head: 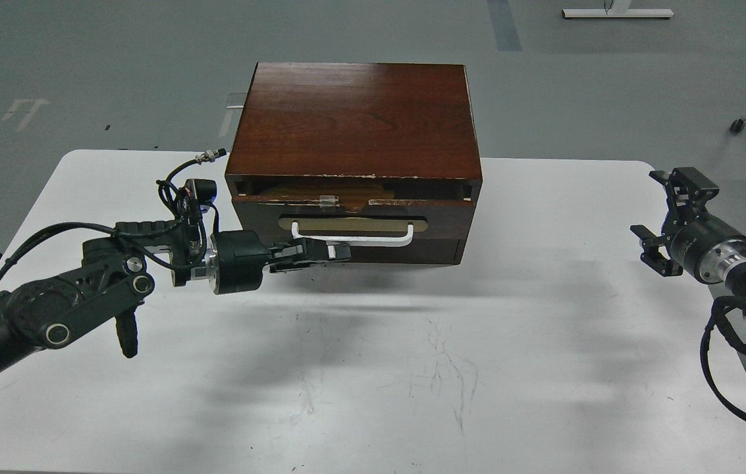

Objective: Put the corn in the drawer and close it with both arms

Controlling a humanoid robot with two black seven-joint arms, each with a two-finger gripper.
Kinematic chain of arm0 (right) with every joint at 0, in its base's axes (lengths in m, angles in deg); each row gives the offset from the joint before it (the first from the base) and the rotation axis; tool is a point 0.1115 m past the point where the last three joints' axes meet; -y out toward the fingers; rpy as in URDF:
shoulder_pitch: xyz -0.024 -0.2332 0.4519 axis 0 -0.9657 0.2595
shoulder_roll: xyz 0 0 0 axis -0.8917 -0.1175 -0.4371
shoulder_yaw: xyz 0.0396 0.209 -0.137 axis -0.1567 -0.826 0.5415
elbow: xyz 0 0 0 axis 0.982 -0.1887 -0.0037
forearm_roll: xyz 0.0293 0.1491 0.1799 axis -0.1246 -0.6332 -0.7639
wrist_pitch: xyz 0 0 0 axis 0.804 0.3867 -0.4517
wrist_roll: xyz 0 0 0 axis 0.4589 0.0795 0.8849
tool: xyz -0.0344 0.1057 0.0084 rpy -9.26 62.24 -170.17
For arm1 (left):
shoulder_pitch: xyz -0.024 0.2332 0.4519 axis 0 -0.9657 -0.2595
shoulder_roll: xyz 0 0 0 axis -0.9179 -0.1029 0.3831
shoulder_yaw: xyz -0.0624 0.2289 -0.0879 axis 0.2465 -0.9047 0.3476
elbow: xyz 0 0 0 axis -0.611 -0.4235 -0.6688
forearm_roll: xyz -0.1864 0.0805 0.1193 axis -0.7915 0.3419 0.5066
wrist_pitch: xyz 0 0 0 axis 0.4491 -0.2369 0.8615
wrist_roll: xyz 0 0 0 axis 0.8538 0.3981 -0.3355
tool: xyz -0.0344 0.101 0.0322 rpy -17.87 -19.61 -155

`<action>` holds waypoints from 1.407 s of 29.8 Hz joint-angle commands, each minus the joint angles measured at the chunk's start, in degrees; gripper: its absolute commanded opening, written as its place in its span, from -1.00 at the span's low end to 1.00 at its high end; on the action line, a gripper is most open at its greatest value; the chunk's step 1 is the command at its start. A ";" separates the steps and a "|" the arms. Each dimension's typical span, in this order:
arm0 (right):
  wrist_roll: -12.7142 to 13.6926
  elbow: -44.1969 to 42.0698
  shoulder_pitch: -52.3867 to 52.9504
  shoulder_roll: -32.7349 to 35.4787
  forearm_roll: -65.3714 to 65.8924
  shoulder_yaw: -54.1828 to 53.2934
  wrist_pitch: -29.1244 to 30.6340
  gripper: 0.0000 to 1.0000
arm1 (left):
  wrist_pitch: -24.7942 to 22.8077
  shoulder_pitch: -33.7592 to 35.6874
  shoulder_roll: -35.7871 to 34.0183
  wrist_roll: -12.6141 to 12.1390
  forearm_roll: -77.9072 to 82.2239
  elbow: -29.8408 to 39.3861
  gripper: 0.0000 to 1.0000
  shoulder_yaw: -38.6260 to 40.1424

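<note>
At table centre, drawer point(353, 220): almost pushed home in the dark brown wooden cabinet point(356, 118); a thin gap shows above its chipped top edge, with a sliver of pale wood inside.
Corn: not visible; whether it lies inside the drawer cannot be told.
Handle point(353, 234): white bar on a tan oval plate, across the drawer front.
Left gripper point(320, 253): at the drawer front below the handle's left part, fingers pointing right and lying close together; whether they press the wood or grip the bar cannot be told.
Left arm point(70, 296): reaches in low over the table's left side, cables looped above the wrist.
Right gripper point(666, 220): well apart from the cabinet, above the table's right edge, fingers spread wide, holding nothing.
Table point(412, 368): white, scuffed, carries the cabinet.
</note>
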 commanded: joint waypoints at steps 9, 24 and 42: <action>-0.56 0.00 0.13 0.43 0.22 -0.07 0.17 0.98 | 0.00 5.13 1.43 0.08 -2.98 -5.32 -1.00 -0.02; -1.09 -0.17 0.57 0.52 0.22 -0.77 0.17 0.99 | 0.00 4.43 -9.02 0.22 -24.93 6.36 0.94 0.24; -13.22 0.62 5.23 -3.52 -0.57 -5.69 0.96 0.98 | 0.00 1.62 -8.95 -12.37 -55.18 -20.95 0.96 11.93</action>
